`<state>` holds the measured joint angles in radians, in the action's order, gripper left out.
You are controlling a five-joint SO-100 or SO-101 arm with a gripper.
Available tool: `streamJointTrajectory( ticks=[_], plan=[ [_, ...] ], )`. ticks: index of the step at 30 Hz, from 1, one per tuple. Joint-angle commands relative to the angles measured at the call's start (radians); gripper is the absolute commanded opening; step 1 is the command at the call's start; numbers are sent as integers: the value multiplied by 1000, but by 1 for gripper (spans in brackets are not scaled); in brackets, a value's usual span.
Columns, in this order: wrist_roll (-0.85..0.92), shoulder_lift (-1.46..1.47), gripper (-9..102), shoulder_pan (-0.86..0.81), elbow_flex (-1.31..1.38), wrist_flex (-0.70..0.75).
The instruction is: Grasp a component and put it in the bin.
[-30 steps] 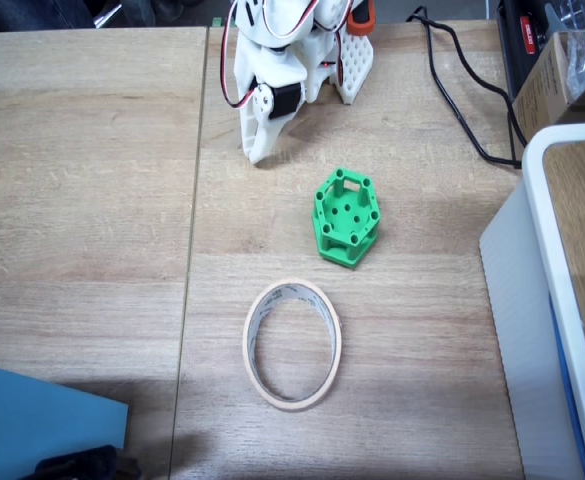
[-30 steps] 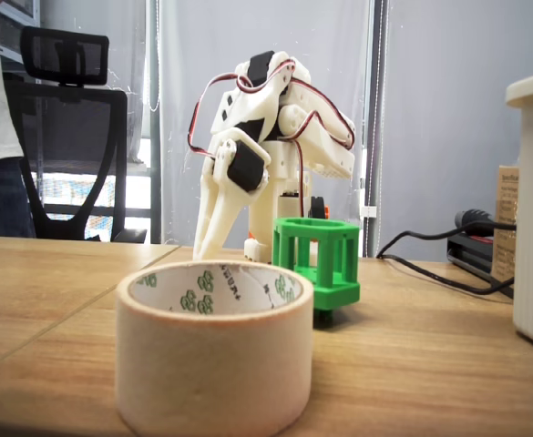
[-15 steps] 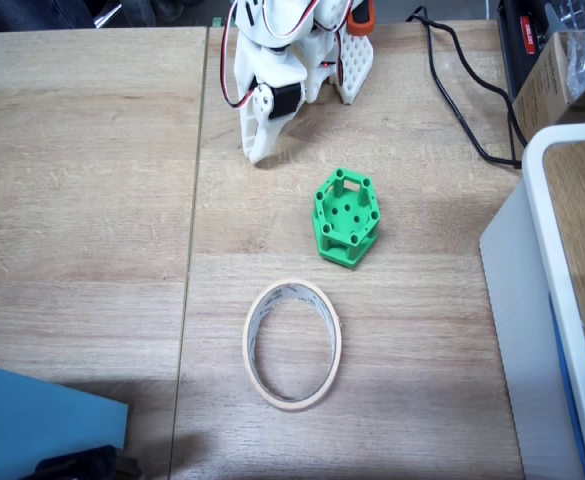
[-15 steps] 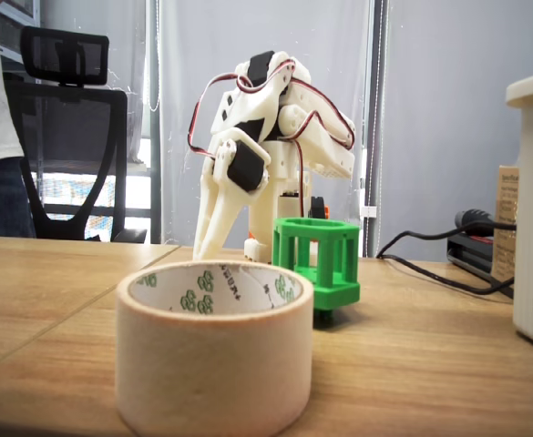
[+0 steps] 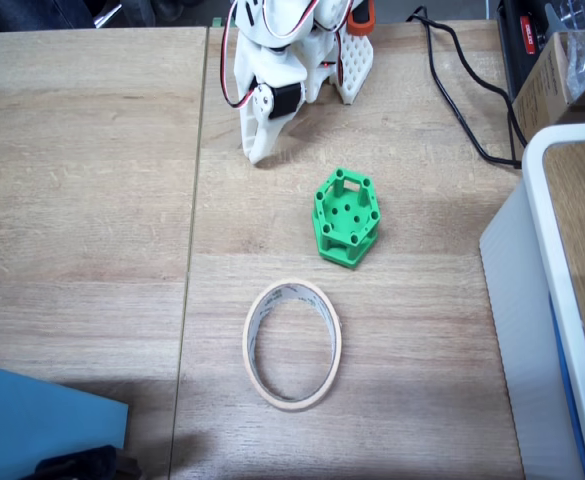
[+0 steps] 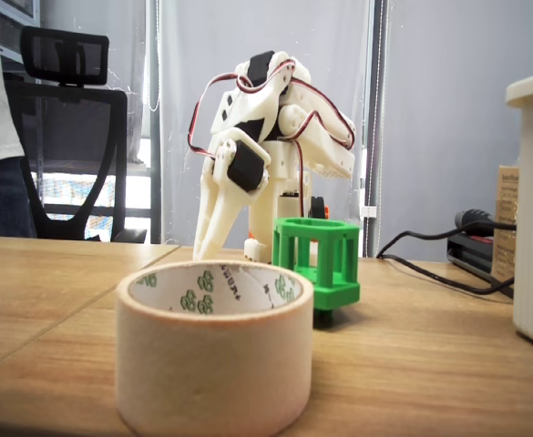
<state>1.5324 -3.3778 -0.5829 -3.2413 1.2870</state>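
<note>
Nothing sits in my gripper (image 5: 258, 152); its fingers look nearly together, tips down by the worktop's (image 5: 82, 200) far edge. Toward mid-worktop stands the component (image 5: 346, 217), apart from me, the bin (image 5: 293, 343) beyond.

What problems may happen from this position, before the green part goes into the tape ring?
1. The component stands upright on the table, so the gripper, folded near the arm base, may tip it when closing.
2. The tape ring is barely wider than the part; a release slightly off center may land on its rim.
</note>
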Motion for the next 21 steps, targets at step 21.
streamJointTrajectory(
  ticks=[21],
  plan=[
    [2,8,1,3,410,3]
  ],
)
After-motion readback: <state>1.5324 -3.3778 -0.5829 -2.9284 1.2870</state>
